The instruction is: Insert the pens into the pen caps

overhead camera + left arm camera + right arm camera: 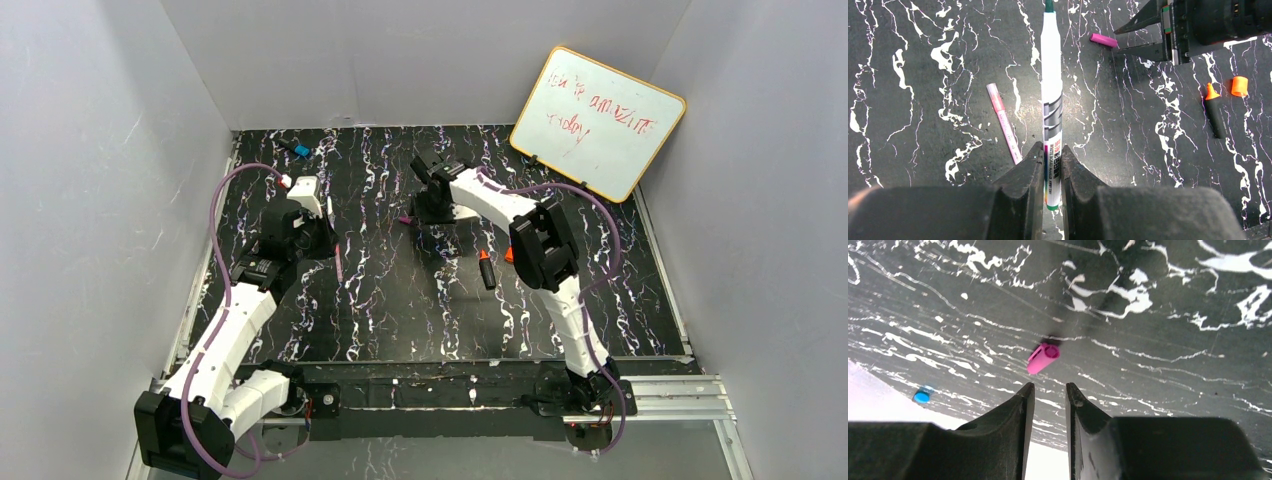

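Note:
My left gripper is shut on the lower end of a slim white pen, whose dark tip points away from the camera. A pink-purple pen lies on the table just left of it. In the right wrist view a magenta pen cap lies just beyond my right gripper, which is open with nothing between its fingers. The same cap shows beside that gripper's fingertips in the left wrist view. A short black marker with an orange tip lies further right, a bright orange cap beside it.
A small black piece with a blue end lies at the back left near the wall. A whiteboard leans in the back right corner. White walls enclose the dark marbled table on three sides.

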Available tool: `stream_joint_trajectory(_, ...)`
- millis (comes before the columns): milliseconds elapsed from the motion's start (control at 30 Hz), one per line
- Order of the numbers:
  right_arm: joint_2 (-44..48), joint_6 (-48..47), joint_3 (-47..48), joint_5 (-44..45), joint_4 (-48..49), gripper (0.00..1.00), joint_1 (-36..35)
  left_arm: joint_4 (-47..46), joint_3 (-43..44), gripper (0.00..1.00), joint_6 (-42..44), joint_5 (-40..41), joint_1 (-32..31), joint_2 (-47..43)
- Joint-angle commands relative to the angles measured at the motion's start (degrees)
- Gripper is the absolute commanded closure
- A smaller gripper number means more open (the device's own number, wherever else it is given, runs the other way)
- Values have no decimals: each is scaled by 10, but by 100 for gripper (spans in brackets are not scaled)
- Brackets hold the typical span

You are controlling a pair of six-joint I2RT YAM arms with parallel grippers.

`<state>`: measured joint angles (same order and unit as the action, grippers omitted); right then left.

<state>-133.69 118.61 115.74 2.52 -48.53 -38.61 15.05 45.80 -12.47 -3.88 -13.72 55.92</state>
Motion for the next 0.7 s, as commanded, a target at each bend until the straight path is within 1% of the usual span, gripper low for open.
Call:
stream_joint_trajectory(0, -20, 80, -1, -2, 8, 62, 6, 8, 10, 100, 3, -4, -4, -1)
stream_joint_trajectory(133, -32, 80, 12, -5, 9, 62, 9, 7, 10, 100, 3, -7, -5, 4)
stream_joint_trajectory(500, -49, 79, 0, -22, 31, 63, 11, 8, 11, 100, 4, -5, -5, 8)
stream_joint_trajectory(533, -51, 79, 2, -37, 31, 63, 10, 8, 11, 100, 4, -4, -6, 8)
stream_joint_trajectory(667, -62, 77, 17, -50, 23, 63, 11, 8, 11, 100, 5, -4, -5, 7)
